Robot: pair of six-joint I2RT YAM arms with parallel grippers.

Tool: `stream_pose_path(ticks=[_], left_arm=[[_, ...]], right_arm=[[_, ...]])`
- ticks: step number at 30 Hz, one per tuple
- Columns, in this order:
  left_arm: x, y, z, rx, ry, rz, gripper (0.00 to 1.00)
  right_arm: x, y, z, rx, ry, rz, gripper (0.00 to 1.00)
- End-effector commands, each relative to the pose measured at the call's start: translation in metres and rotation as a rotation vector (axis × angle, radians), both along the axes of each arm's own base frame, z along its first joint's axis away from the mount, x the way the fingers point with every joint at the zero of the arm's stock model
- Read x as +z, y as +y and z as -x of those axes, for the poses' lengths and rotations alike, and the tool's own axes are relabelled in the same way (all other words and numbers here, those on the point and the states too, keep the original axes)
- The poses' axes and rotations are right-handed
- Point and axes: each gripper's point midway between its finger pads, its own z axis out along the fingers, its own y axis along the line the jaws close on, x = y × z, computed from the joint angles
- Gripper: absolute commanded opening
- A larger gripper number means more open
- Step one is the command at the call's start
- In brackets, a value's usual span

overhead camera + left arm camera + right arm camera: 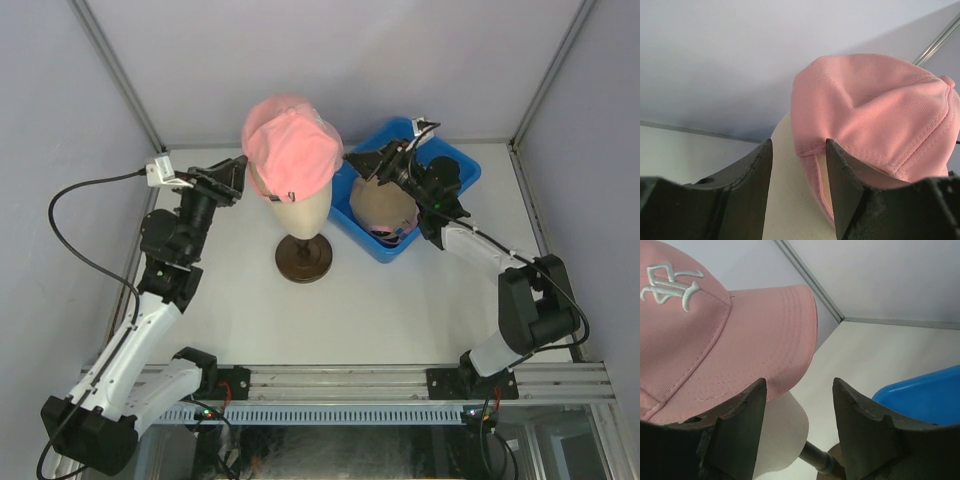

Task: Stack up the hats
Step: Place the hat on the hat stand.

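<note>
Hats, soft, brimmed. One pink hat (290,145) is seated on the mannequin head (300,212), which is carried on a brown stand (304,258) mid-table. A tan hat (380,200) is kept in the blue bin (462,165) just to the right; what lies under it cannot be made out.

Left gripper (240,178): held at the pink hat's rear edge, fingers parted, nothing clasped.

Right gripper (352,166): held between hat and bin, close to the brim, fingers likewise parted and bare.

Hazards, as judged:
- The pink hat could be dragged askew or pulled off if its hem or brim is snagged by a finger.
- The stand could be tipped by a sideways push.
- The smooth head could be pinched instead of cloth, and the grip lost.
</note>
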Motion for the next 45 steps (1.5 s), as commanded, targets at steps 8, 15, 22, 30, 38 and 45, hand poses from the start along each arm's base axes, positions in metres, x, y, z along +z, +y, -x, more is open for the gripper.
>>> stream_pose_path(ticks=[8, 15, 22, 30, 38, 45], left_arm=[[-0.009, -0.004, -0.004, -0.019, 0.015, -0.001, 0.51], [-0.013, -0.005, -0.006, -0.022, 0.026, -0.008, 0.50], [-0.012, -0.005, -0.005, -0.023, 0.025, -0.018, 0.47], [-0.017, -0.002, -0.004, -0.012, 0.033, -0.019, 0.47], [-0.017, 0.005, 0.002, 0.016, 0.031, -0.009, 0.54], [-0.019, 0.010, 0.006, 0.034, 0.039, 0.003, 0.59]], right_arm=[[0.036, 0.004, 0.007, 0.039, -0.222, -0.068, 0.56], [0.028, 0.010, 0.006, 0.053, -0.212, -0.066, 0.56], [0.024, 0.007, 0.008, 0.039, -0.177, -0.057, 0.56], [0.023, -0.007, 0.022, -0.018, -0.044, -0.023, 0.56], [0.040, -0.029, 0.053, -0.126, 0.070, -0.001, 0.56], [0.022, -0.066, 0.066, -0.414, 0.142, 0.194, 0.00]])
